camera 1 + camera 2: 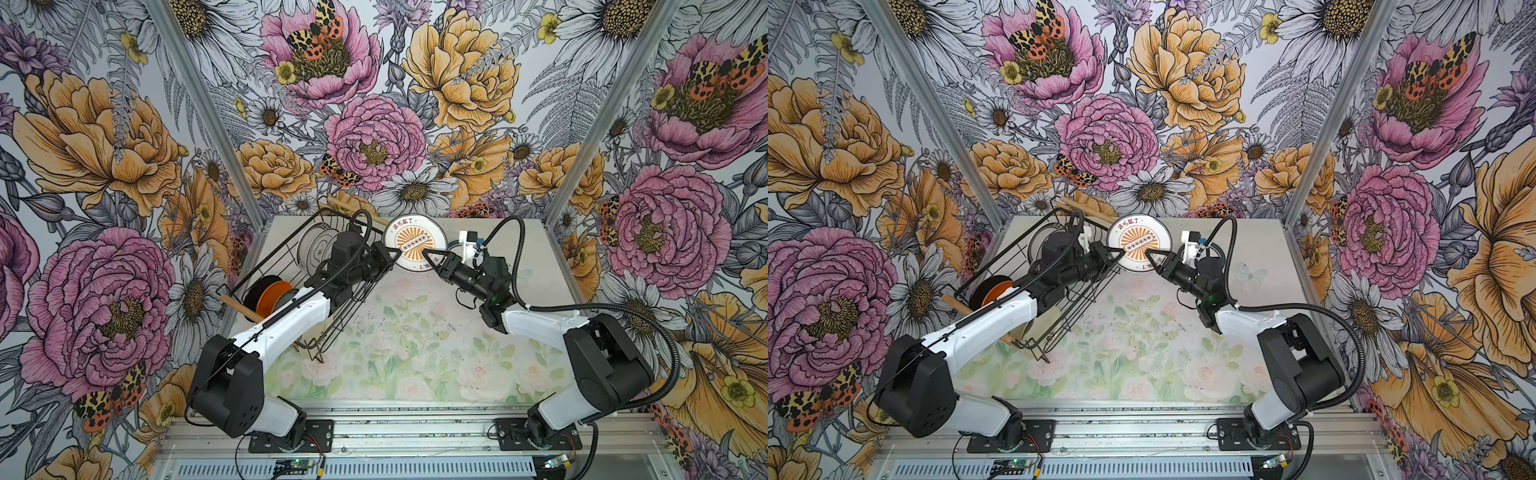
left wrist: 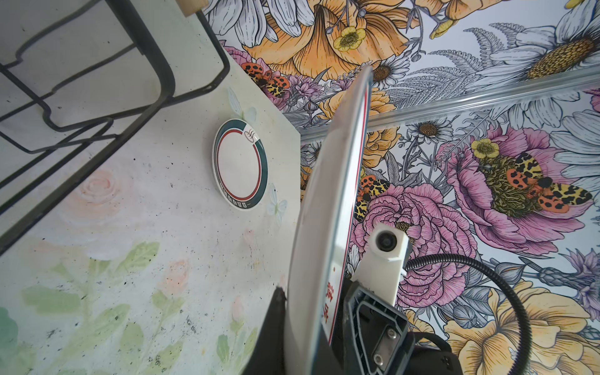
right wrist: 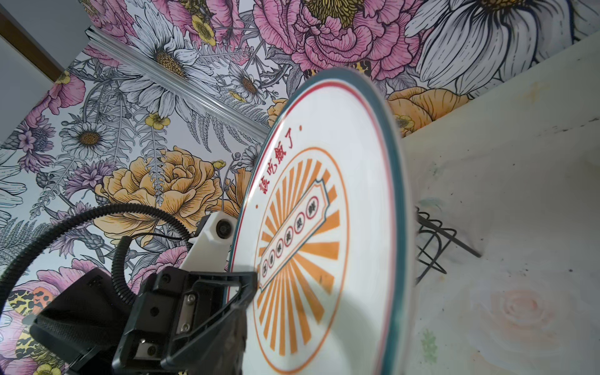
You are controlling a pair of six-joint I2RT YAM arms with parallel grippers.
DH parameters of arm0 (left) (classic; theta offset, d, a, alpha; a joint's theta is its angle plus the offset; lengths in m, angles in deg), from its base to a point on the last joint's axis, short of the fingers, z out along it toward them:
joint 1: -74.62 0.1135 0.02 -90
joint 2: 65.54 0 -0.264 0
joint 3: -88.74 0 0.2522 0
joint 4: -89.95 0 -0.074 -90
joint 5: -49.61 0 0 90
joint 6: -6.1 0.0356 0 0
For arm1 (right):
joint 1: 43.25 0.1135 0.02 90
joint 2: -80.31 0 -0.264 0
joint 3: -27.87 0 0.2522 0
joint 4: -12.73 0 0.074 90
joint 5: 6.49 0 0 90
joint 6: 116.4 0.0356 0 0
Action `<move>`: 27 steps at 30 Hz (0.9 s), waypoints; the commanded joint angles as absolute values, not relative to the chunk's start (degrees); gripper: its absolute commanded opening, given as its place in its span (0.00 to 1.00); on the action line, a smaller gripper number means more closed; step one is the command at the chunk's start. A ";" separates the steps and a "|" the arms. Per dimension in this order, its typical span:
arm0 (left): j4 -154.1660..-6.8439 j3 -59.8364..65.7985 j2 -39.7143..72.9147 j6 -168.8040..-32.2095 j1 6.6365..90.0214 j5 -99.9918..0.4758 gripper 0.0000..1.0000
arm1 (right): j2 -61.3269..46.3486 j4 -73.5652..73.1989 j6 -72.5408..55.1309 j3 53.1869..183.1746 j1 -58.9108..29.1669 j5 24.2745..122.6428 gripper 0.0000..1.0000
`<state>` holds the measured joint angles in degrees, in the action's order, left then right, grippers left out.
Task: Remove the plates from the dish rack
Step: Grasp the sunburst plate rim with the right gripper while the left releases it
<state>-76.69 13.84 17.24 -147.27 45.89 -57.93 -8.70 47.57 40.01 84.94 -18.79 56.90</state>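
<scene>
- A floral table (image 1: 415, 353) carries a black wire dish rack (image 1: 237, 306) at its back left, with several plates (image 1: 272, 297) standing upright inside.
- A sunburst plate (image 1: 413, 245) hangs in the air beside the rack, between both arms.
- A teal-rimmed plate (image 2: 240, 168) lies flat on the table.
- The left gripper (image 1: 395, 252) is clamped on the sunburst plate's rim. The right gripper (image 1: 428, 254) straddles the opposite rim; whether it grips, I cannot tell.
- The plate looks stiff, glossy, slippery and breakable, so pinch well past the rim.
</scene>
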 commanded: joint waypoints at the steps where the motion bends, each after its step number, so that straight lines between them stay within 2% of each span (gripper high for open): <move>1: -80.94 14.08 17.41 -147.28 45.90 -60.15 0.10 | -8.90 51.26 40.12 86.45 -18.29 57.23 0.42; 12: -80.24 12.69 19.43 -146.21 44.44 -61.14 0.13 | -7.87 51.44 40.28 85.32 -18.21 58.28 0.24; 14: -80.27 12.73 19.45 -146.10 44.21 -61.20 0.14 | -7.60 51.26 40.17 85.36 -18.21 58.20 0.16; 17: -80.14 12.64 19.38 -145.81 44.00 -61.37 0.16 | -7.33 50.61 40.21 85.28 -18.21 58.13 0.00; 21: -79.81 12.88 18.86 -145.22 43.73 -61.26 0.27 | -6.48 49.87 40.00 84.74 -18.12 58.55 0.00; 25: -78.83 13.43 16.82 -143.93 43.75 -60.76 0.50 | -4.06 46.85 37.92 84.58 -18.16 58.32 0.00; 27: -77.36 13.71 15.02 -142.55 43.73 -60.01 0.56 | -1.49 42.07 34.40 85.30 -18.29 58.29 0.00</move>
